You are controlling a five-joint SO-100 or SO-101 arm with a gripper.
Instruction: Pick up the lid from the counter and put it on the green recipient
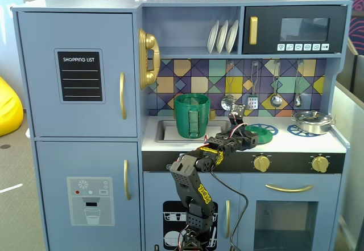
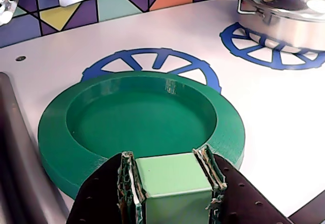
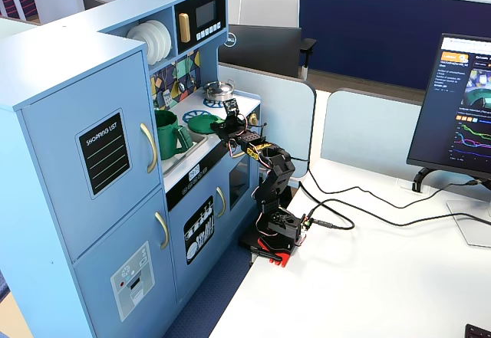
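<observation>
The lid (image 2: 142, 117) is a round dark-green disc with a raised rim, over the left blue burner ring (image 2: 152, 59) on the white counter. My gripper (image 2: 167, 169) is shut on the lid's light-green blocky knob (image 2: 172, 181) at its near edge. In a fixed view the lid (image 1: 263, 130) sits right of the gripper (image 1: 248, 139). I cannot tell whether it rests on the counter or hangs just above it. The green recipient (image 1: 191, 115), a tall ribbed cylinder with a lighter handle strip, stands in the sink to the left, open-topped. It also shows in the other fixed view (image 3: 166, 132).
A shiny steel pot (image 1: 311, 121) sits on the right burner ring, also in the wrist view (image 2: 284, 16). The sink rim (image 1: 162, 127) lies between lid and recipient. Utensils (image 1: 276, 86) hang on the tiled back wall above the counter.
</observation>
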